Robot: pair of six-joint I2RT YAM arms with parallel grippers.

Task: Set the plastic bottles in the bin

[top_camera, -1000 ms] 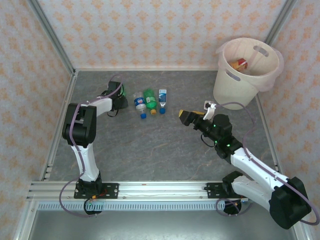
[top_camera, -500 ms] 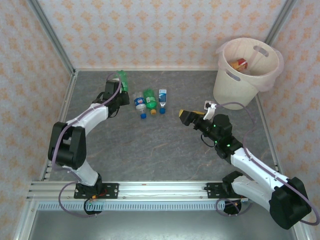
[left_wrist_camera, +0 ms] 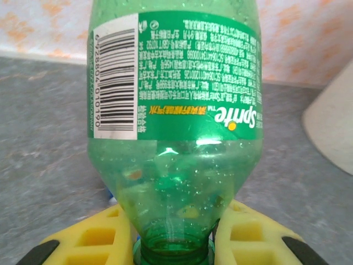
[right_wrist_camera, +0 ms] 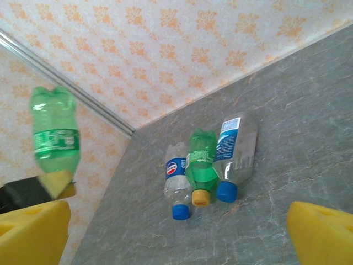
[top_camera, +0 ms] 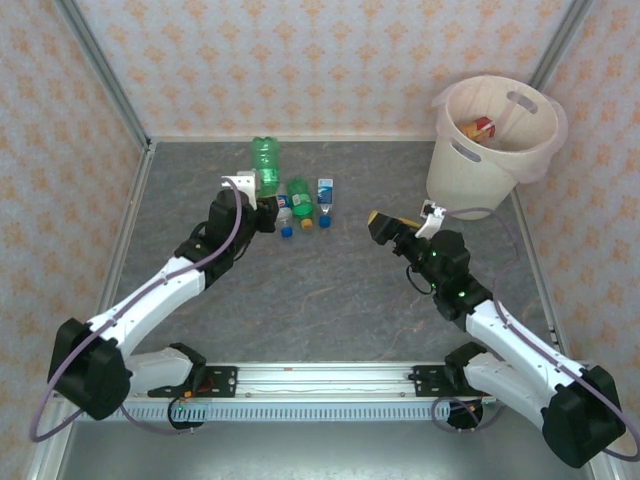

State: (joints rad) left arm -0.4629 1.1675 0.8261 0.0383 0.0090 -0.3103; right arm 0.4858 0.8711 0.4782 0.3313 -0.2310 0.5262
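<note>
My left gripper [top_camera: 256, 192] is shut on the neck of a green Sprite bottle [top_camera: 265, 162], which is upside down and raised above the table. In the left wrist view the yellow pads [left_wrist_camera: 94, 240] clamp the bottle [left_wrist_camera: 174, 110] at its neck. Three plastic bottles lie side by side on the table: a clear Pepsi one with a blue cap [top_camera: 283, 213], a green one with a yellow cap [top_camera: 301, 198] and a clear one with a blue cap [top_camera: 325, 197]. My right gripper [top_camera: 386, 226] hangs open to their right, facing them [right_wrist_camera: 201, 165]. The bin [top_camera: 495, 130] stands at the far right corner.
Something red and yellow [top_camera: 482, 127] lies inside the bin. Patterned walls close the table at the back and on both sides. Bare grey table surface [top_camera: 320, 300] stretches between the bottles and the arm bases.
The left arm has swung in from the far left, lifting the green bottle up and to the right. The right gripper has shifted a little to the right, still open.
</note>
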